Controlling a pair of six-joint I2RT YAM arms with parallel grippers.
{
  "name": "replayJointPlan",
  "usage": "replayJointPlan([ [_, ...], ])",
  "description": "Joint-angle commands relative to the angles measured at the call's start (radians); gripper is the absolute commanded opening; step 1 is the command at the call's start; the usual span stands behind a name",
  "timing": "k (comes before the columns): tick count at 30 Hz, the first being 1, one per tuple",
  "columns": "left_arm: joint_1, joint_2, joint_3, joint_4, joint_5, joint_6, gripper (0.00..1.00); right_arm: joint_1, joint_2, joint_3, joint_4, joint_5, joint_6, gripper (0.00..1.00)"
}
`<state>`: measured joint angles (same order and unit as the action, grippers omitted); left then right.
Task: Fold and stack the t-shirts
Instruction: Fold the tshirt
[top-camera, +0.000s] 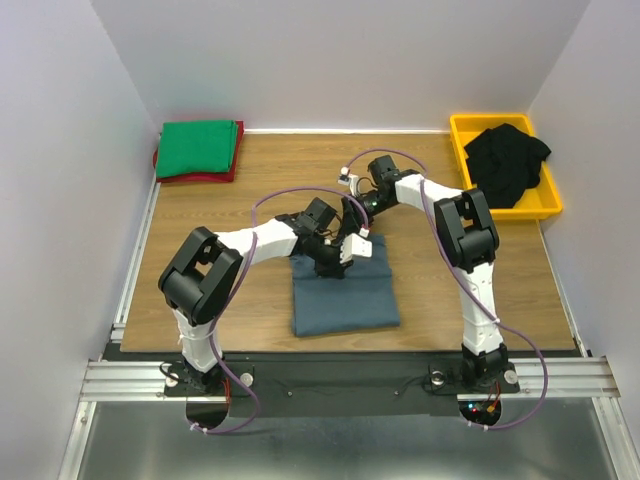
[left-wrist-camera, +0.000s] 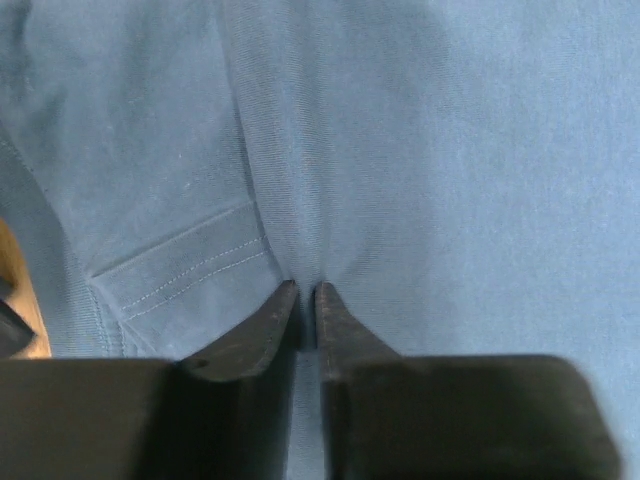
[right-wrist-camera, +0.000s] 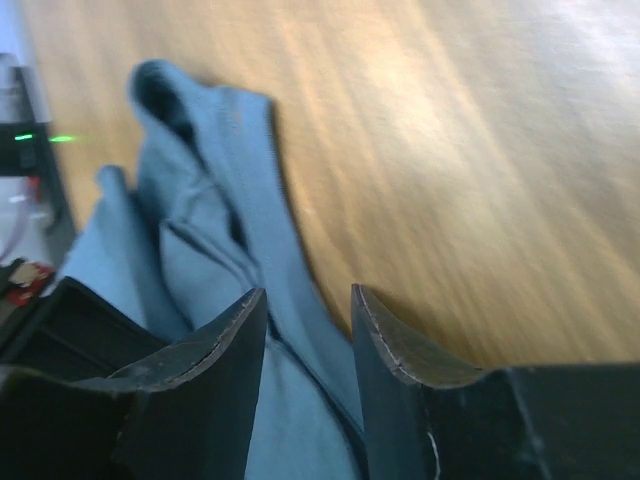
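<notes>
**Two tools down on the blue-grey shirt**

Spread roughly square in the middle of the table, smooth along the near edge, bunched up along the far edge where both arms meet.

Over to the left tool: squeezed down to a sliver, with a raised ridge of blue cloth caught right between the fingertips. Firmly gripped, by the look of it. Just left of the pinch, a hemmed edge with a double row of stitching, lying flat on more blue cloth.

On to the right tool: parted to a moderate gap, clamped on nothing. Rumpled blue cloth under it and showing through the gap, piled in soft folds off to the left, with bare wood on the right. Blurred picture from that wrist, so no telling about actual contact with the cloth.

From above, tools close together over the shirt's far edge, right one just beyond the left.

Now the corners. Far left: green shirt folded flat on top of the red shirt, only a thin red border peeking out along the near and right sides. Far right: yellow bin, black shirts heaped loosely inside, unfolded, well apart from the action at centre.
</notes>
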<state>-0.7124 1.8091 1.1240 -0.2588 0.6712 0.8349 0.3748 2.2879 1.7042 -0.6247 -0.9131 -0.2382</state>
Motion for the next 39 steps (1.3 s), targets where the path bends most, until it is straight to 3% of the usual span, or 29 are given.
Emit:
replayJointPlan([
  [1,-0.01,-0.019,0.04,-0.032,0.008,0.015,0.18,0.016,0.059,-0.044,0.013,-0.036,0.0,0.43],
  [6,-0.012,-0.06,0.053,-0.059,0.007,0.012,0.0,0.022,0.082,-0.086,0.013,-0.075,0.002,0.35],
  [16,-0.024,-0.152,0.089,-0.05,-0.13,0.053,0.0,0.021,0.102,-0.127,0.01,-0.121,-0.006,0.27],
  [26,0.007,-0.103,0.131,0.021,-0.249,0.122,0.0,0.021,0.094,-0.123,0.006,-0.112,-0.01,0.27],
  [39,0.039,-0.086,0.037,0.249,-0.334,0.101,0.0,0.019,0.11,-0.098,-0.017,-0.116,-0.016,0.28],
])
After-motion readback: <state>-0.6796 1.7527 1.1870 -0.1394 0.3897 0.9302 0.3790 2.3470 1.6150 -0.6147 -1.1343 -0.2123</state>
